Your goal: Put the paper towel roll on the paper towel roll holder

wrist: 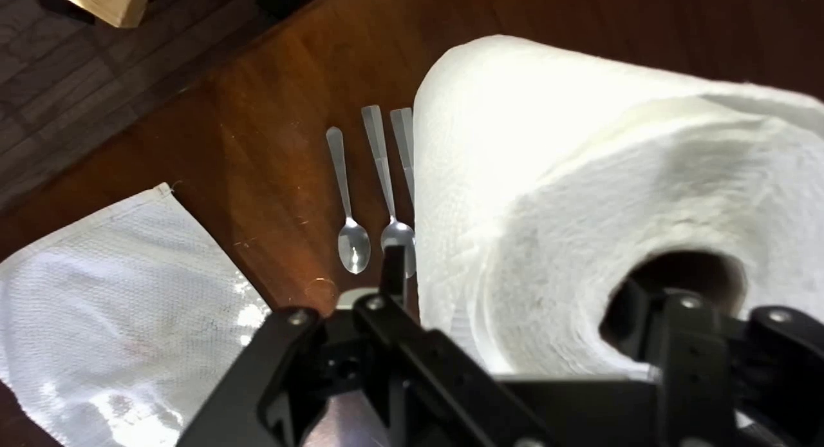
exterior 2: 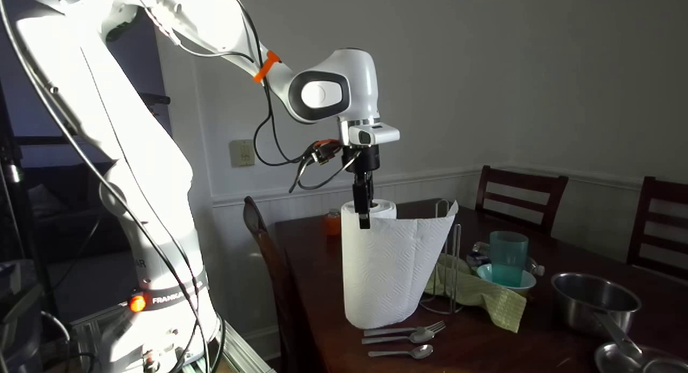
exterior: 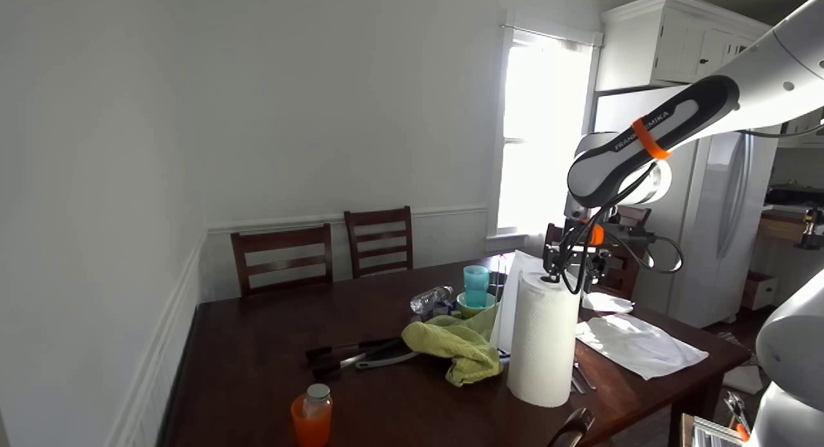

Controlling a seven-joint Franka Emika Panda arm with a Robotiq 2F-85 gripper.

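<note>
The paper towel roll (exterior: 544, 344) is a thick white cylinder standing upright on the table in both exterior views (exterior 2: 376, 276). A loose sheet flares from its side towards the holder. The wire paper towel roll holder (exterior 2: 456, 255) stands just beyond the roll, partly hidden by that sheet. My gripper (exterior: 574, 274) points down at the roll's top rim and also shows in an exterior view (exterior 2: 366, 214). In the wrist view my gripper (wrist: 515, 281) is open and straddles the roll's wall. One finger is in the core hole, the other outside, seemingly apart from the paper.
Two spoons (wrist: 354, 244) and a fork (exterior 2: 430, 327) lie beside the roll. A yellow-green cloth (exterior: 457, 350), a blue cup (exterior 2: 508, 257) in a bowl and a saucepan (exterior 2: 594, 303) are near the holder. An orange cup (exterior: 311, 424) and white placemat (exterior: 637, 344) stand farther out.
</note>
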